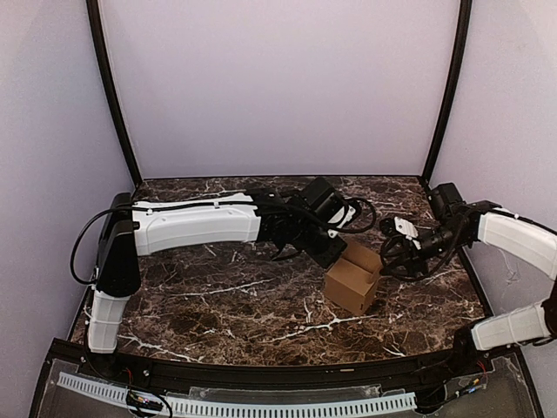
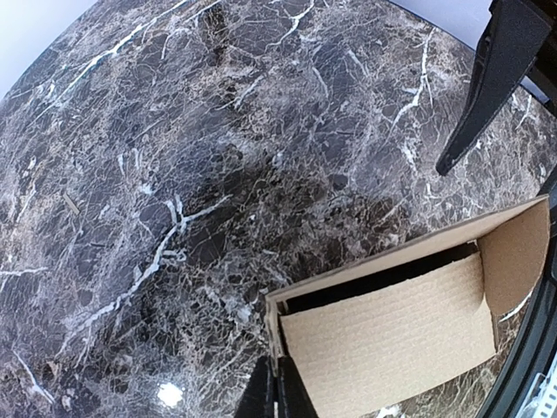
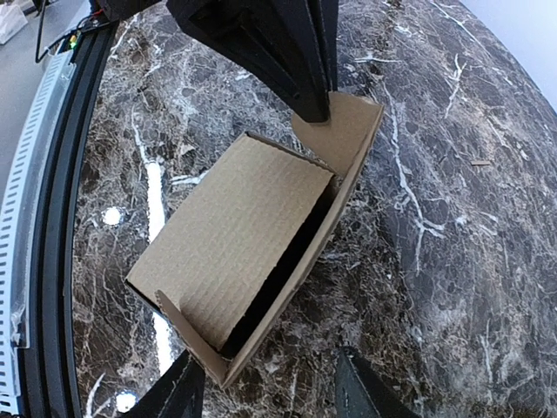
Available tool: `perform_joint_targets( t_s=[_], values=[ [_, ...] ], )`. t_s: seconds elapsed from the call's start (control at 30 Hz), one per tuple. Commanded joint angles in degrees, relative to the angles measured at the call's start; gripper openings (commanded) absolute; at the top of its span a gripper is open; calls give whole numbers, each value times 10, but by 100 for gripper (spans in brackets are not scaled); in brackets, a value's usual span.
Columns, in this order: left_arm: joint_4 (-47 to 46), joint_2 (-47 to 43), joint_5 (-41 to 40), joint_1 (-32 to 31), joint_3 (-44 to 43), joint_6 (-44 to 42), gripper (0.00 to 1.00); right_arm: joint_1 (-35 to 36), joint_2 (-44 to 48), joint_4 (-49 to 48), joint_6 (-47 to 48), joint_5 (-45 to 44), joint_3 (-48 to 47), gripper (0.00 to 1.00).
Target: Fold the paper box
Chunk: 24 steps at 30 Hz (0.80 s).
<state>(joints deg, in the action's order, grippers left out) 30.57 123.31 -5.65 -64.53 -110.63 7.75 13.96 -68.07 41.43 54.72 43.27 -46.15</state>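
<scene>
Left end effector pressing closed, tips pinching the paper box flap | right end effector hovering open, box's near corner lying between its jaws | box sitting right of centre on bench

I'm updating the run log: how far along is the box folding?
Done: the paper box already stands as a cube-like body on the table. In hand: the left gripper's shut fingers meet its raised end flap; the right gripper hovers open at the other end. Remaining: the top panel gapes, flap untucked.
</scene>
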Motion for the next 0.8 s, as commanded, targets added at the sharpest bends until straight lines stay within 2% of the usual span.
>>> perform_joint_targets(
  t_s=[0.0,0.37,0.53,0.77],
  values=[
    [57,8,17,-5,-31,-28,1,2,-21,-8,-32,51,-15,49],
    [156,63,55,0,-176,-45,1,-22,-85,16,-46,122,-28,46],
    [175,76,69,4,-184,-49,1,-34,-103,42,-31,146,-39,47],
    [179,84,67,8,-179,-44,2,-39,-80,57,-35,121,-46,51]
  ],
)
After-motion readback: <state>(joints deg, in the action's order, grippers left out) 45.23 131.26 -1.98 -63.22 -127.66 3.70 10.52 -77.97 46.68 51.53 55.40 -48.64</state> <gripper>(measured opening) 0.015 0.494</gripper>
